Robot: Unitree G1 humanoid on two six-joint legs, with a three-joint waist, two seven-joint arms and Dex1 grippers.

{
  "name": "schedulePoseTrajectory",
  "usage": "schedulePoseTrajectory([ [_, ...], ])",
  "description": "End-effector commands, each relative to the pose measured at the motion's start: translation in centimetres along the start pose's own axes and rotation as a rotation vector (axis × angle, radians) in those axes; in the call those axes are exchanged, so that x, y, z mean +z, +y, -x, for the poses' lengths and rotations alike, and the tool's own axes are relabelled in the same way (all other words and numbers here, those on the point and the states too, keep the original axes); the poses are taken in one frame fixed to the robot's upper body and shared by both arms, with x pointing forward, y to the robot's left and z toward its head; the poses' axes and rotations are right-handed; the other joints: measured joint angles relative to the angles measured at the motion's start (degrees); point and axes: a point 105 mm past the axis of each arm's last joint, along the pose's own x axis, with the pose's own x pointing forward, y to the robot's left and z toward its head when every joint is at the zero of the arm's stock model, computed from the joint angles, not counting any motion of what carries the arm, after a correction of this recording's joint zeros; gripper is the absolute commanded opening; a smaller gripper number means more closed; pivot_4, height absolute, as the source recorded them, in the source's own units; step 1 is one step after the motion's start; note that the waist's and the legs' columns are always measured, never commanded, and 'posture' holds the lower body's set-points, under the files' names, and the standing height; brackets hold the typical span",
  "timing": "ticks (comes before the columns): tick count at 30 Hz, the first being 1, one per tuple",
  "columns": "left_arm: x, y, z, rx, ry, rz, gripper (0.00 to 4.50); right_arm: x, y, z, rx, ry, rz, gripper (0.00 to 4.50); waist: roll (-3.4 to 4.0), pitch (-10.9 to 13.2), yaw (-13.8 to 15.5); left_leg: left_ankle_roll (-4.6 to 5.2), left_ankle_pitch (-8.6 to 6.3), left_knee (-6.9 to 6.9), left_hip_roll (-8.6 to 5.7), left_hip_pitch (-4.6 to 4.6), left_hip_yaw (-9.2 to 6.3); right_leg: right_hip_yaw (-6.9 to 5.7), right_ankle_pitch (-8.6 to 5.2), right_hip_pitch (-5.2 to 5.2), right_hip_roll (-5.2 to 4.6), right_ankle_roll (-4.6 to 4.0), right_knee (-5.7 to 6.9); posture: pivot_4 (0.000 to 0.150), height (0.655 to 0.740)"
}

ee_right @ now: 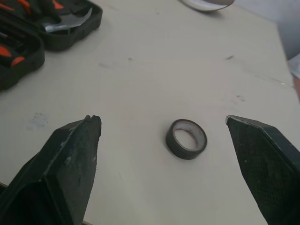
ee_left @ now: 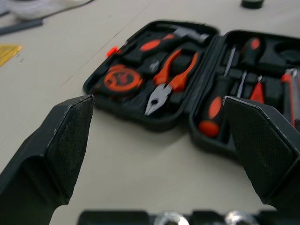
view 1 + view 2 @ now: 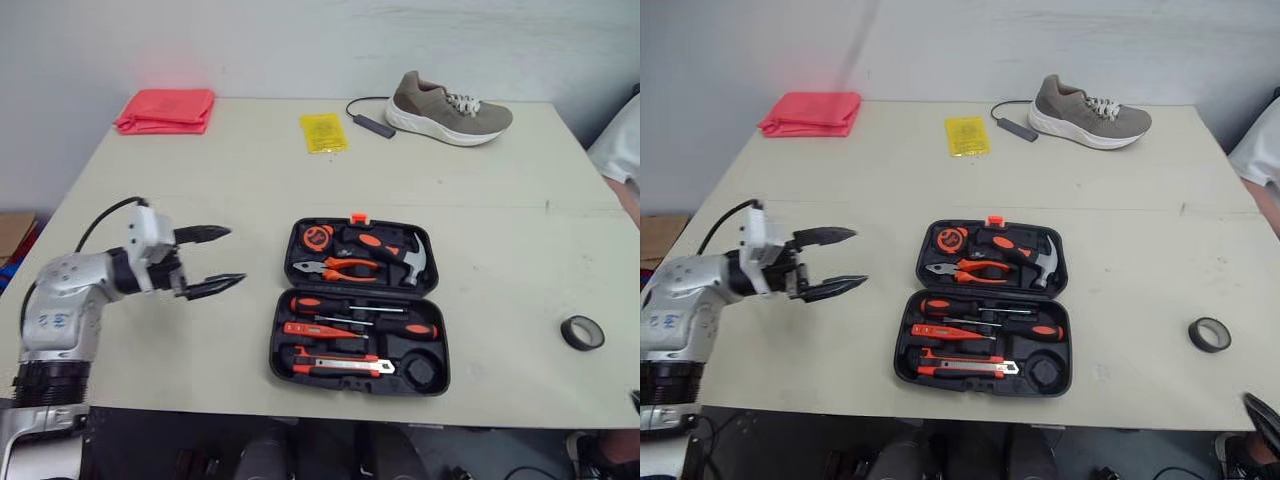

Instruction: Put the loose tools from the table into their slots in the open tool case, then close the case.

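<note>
Your open black plastic tool case lies flat near the middle of the beige table. Orange-and-black tools sit in both halves, among them the orange-handled pliers. A loose black roll of tape lies on the table at the case's 3 o'clock, well apart from it. Your left pincer hovers released at the case's 9 o'clock, fingertips aimed toward it. Your right pincer is spread wide above the table, and the black roll of tape lies ahead between its fingers, untouched.
</note>
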Motion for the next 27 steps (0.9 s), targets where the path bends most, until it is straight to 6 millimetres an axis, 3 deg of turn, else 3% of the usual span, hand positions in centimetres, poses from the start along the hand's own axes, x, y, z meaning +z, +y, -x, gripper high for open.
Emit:
schedulePoseTrajectory([
  [1,2.3,-2.1,-2.5,-0.135,-0.073,-0.034,4.47,0.4,0.1,-1.0,0.062,0.142,0.025,4.5,-0.08,0.04,0.2,0.01,0.01,0.02,0.01,-0.02,0.01,0.0,0.01,0.0,0.04,0.02,-0.01,0.15,0.74],
  [4,3.8,-4.3,-4.6,-0.26,-0.132,-0.039,4.47,0.5,-1.0,-2.7,0.064,0.237,0.009,4.5,-0.22,0.11,0.66,0.04,0.03,0.17,0.02,-0.07,-0.03,0.01,0.05,0.03,0.14,0.1,-0.02,0.15,0.74],
  [7,5.2,-5.5,-5.9,-0.333,-0.204,-0.063,4.47,-0.2,-1.1,-4.0,0.183,0.326,0.009,4.5,-0.26,0.13,0.92,0.13,-0.02,0.37,0.01,-0.14,0.03,0.05,0.11,0.04,0.2,0.2,-0.04,0.15,0.74],
  [13,4.8,-7.6,-6.8,-0.419,-0.214,-0.028,4.47,-2.4,-3.5,-5.1,0.281,0.503,-0.036,4.5,-0.32,0.16,1.17,0.2,-0.04,0.43,0.06,-0.13,0.19,0.13,0.18,0.05,0.81,0.33,-0.2,0.15,0.74],
  [18,5.5,-7.2,-7.9,-0.403,-0.252,-0.065,4.47,-2.7,-5.6,-7.1,0.286,0.496,-0.03,4.5,-0.44,0.24,1.22,0.28,0.0,0.61,0.07,-0.17,0.21,0.07,0.23,0.05,0.81,0.41,-0.16,0.15,0.74],
  [27,5.1,-7.1,-7.9,-0.425,-0.228,-0.085,4.47,-4.2,-5.6,-9.3,0.341,0.57,-0.049,4.5,-0.38,0.22,1.15,0.24,0.03,0.62,0.1,-0.15,0.33,0.08,0.25,0.01,0.83,0.43,-0.15,0.15,0.74],
])
